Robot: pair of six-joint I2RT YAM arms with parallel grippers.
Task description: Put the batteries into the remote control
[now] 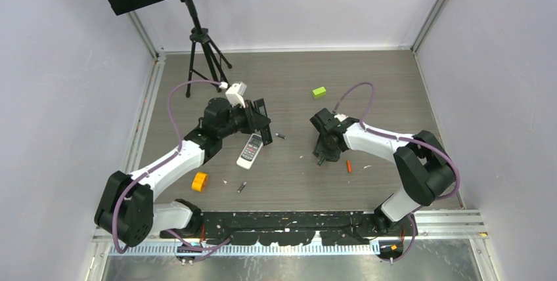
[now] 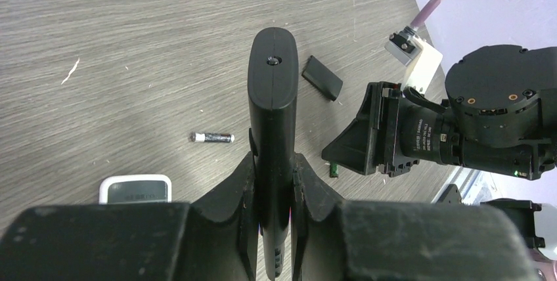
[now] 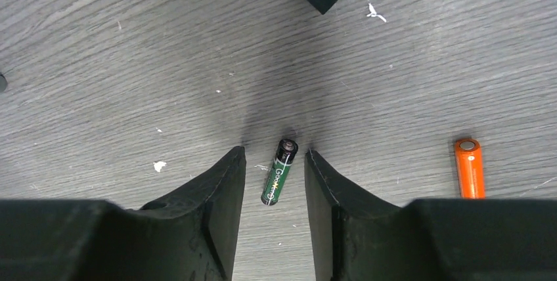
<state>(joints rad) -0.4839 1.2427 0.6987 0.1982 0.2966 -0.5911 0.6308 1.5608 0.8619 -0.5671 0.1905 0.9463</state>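
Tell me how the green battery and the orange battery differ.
The green battery is dark with printed lettering; the orange battery is plain. The green battery lies between the right gripper's fingers, the orange battery outside them. Both are slim cylinders lying flat on the table.

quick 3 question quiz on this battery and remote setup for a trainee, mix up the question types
1. True or false: the left fingers are clamped on the black remote.
2. Fill in (inside or outside): the orange battery lies ___ the gap between the right fingers.
3. Which thing lies on the table between the right fingers?
A. the orange battery
B. the green-and-black battery
C. the black remote

Key: 1 true; 2 outside; 3 B
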